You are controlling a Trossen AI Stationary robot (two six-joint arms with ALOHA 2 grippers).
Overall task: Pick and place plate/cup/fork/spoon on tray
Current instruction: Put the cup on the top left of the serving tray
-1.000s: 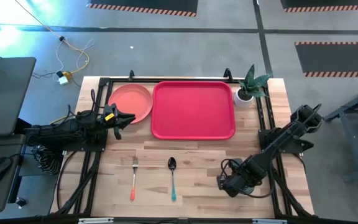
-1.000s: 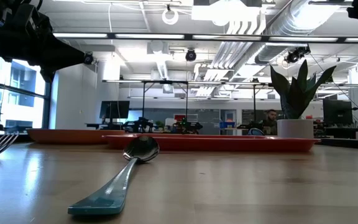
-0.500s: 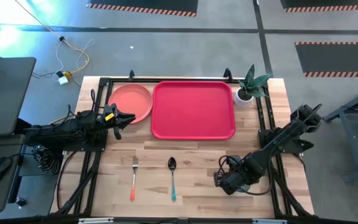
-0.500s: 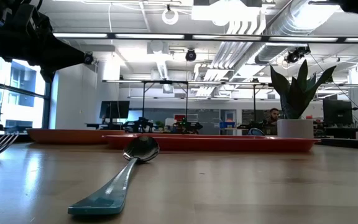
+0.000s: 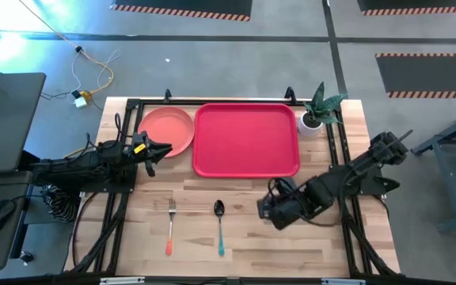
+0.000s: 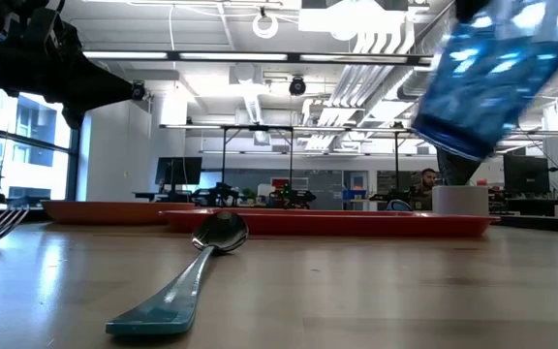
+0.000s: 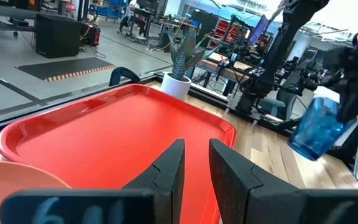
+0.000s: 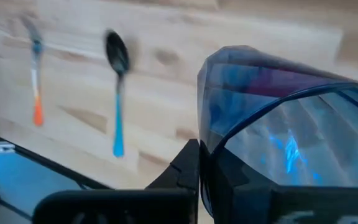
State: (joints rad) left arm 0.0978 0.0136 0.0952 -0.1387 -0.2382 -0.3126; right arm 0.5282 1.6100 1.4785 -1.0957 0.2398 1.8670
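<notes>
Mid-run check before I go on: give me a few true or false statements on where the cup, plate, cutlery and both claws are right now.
1. The right claw holds the cup lifted off the table. True.
2. The tray already has the plate on it. False: the plate lies on the table beside the tray, which carries nothing.
3. The fork and the spoon lie side by side on the wood, nearer the front edge than the tray. True.
4. The left claw grips the spoon. False: it holds nothing and hovers by the plate's rim.
5. The potted plant stands on the tray. False: it stands on the table at the tray's corner.
</notes>
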